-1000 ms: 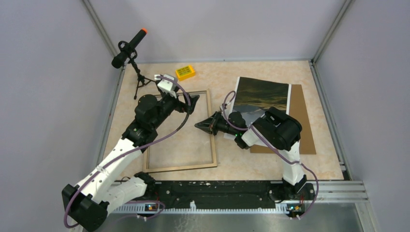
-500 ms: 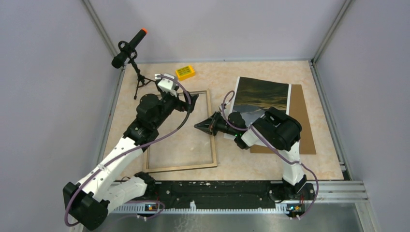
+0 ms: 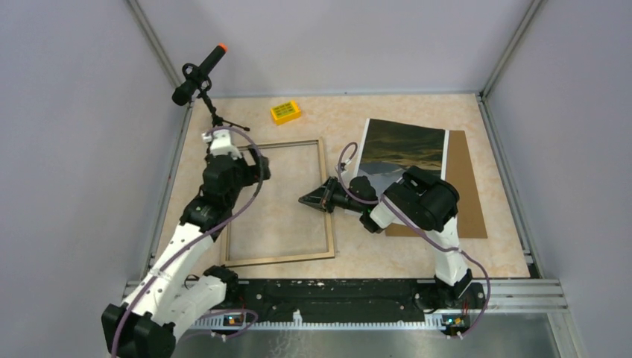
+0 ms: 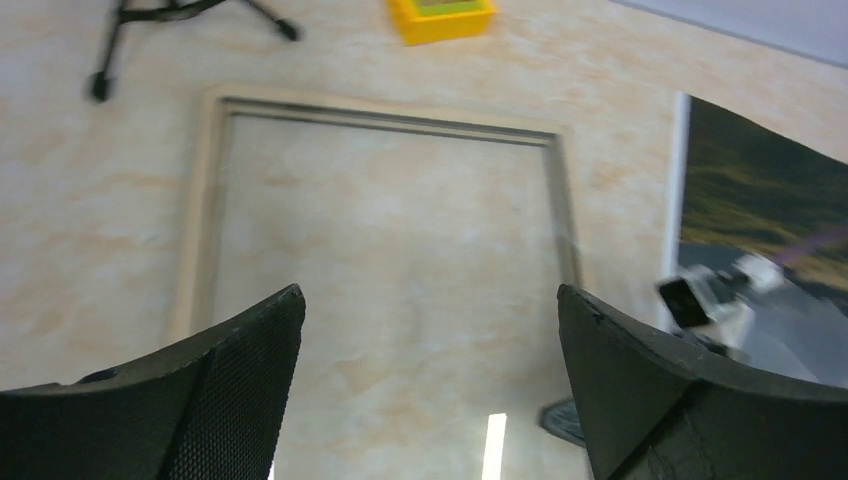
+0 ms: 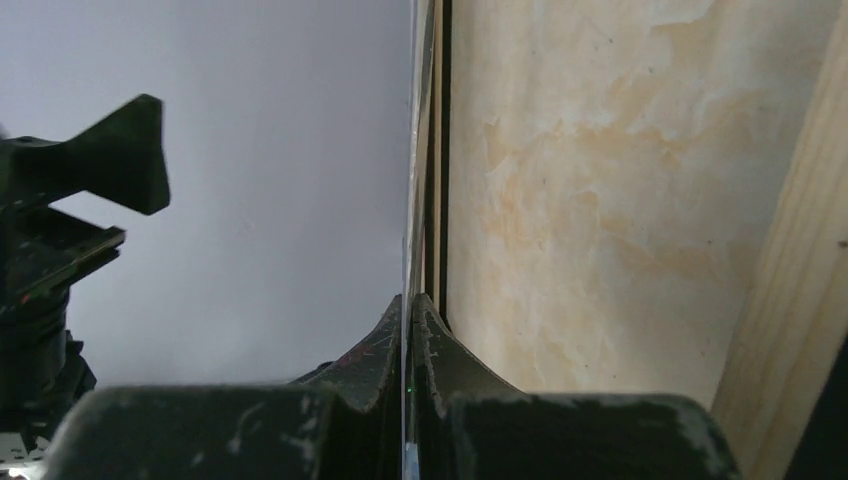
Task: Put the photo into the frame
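Observation:
The frame (image 3: 279, 258) lies flat on the table left of centre, light wood face up; it also shows in the left wrist view (image 4: 200, 200). The photo (image 3: 402, 145) lies picture-up at the right, resting on the brown hardboard sheet (image 3: 467, 186); its left edge shows in the left wrist view (image 4: 760, 190). My left gripper (image 3: 256, 168) is open and empty above the frame's upper left part (image 4: 430, 295). My right gripper (image 3: 304, 199) sits low just inside the frame's right rail (image 5: 790, 300). It is turned on its side and shut (image 5: 410, 300) on the edge of a thin clear pane.
A yellow box (image 3: 285, 112) lies at the back, beyond the frame (image 4: 440, 18). A telescope on a small tripod (image 3: 197, 74) stands at the back left corner. Grey walls close in the table on three sides.
My left arm has swung left, from above the frame's upper right corner to its upper left part. My right gripper has barely moved.

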`<action>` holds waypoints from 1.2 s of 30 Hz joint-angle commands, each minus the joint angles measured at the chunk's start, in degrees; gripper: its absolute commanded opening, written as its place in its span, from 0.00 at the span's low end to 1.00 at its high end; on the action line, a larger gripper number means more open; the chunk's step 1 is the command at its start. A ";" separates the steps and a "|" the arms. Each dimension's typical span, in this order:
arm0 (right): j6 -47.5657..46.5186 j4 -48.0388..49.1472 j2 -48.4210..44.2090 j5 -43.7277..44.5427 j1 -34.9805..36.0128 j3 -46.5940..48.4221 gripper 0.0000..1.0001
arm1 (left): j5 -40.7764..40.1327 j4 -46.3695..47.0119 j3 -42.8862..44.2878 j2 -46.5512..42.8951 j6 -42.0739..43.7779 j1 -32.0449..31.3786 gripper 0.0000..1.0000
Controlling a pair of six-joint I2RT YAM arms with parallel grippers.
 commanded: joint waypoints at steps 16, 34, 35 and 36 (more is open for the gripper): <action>-5.49 6.47 2.60 -1.27 0.73 0.04 0.00 | 1.31 1.71 -16.46 0.91 -17.59 32.30 0.98; -6.10 8.01 1.70 -3.60 -1.74 -2.42 0.00 | 26.50 11.01 -26.40 5.59 -28.81 35.64 0.98; -6.19 8.05 1.53 -3.64 -2.00 -2.66 0.00 | 28.64 10.99 -26.66 5.02 -29.05 35.62 0.98; -6.26 8.01 1.33 -3.71 -2.26 -2.87 0.00 | 29.45 10.99 -26.89 4.21 -29.41 35.60 0.98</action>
